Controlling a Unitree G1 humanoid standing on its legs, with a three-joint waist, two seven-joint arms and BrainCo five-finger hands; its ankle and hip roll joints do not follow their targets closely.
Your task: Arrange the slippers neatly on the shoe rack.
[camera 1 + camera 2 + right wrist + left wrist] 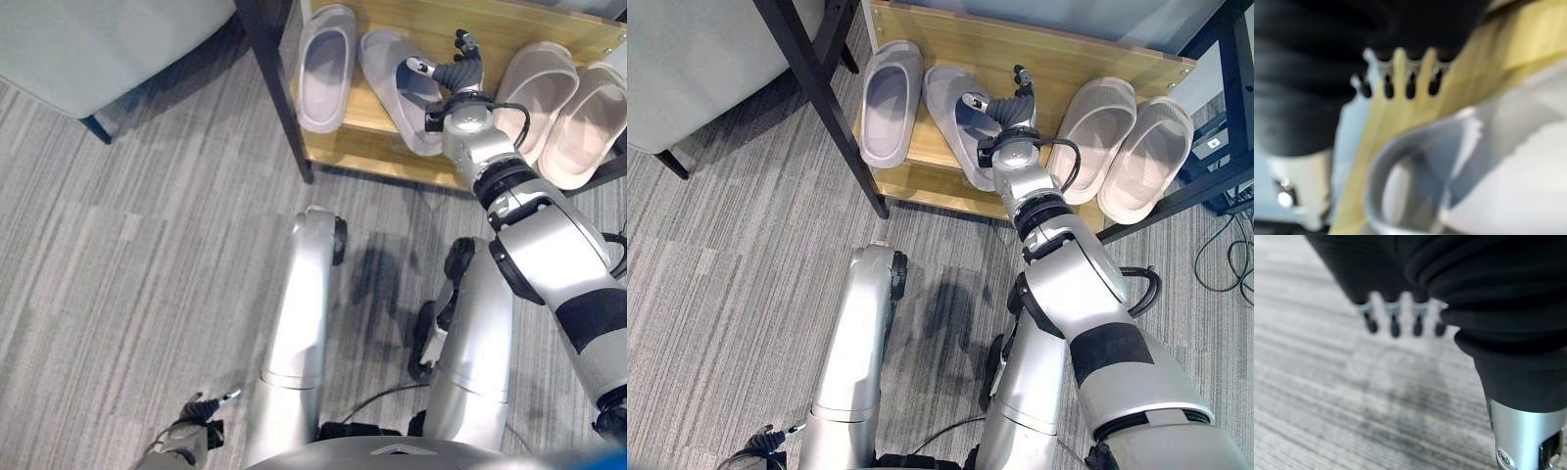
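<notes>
- Four slippers lie on the shoe rack [1038, 54]; the skewed grey slipper [955, 117] slants, its heel end swung toward the right pair
- right hand [1007, 110] hovers over its toe end, fingers [463, 44] loosely spread, holding nothing
- left hand [191, 431] hangs low over the floor, far from the rack, fingers relaxed

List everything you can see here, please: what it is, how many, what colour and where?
Slippers: four. Two grey ones at the left of the shelf, the second angled, with its heel over the front edge. Two beige ones side by side at the right.
Shoe rack: one, light wood shelf, dark metal frame.
Carpet: grey, streaked, in front of the rack.
Sofa: one, pale grey, left of the rack.
Cables: dark, on the carpet at the far right.
Right robot hand: fingers spread above the angled grey slipper.
Left robot hand: low over the carpet, fingers relaxed.
</notes>
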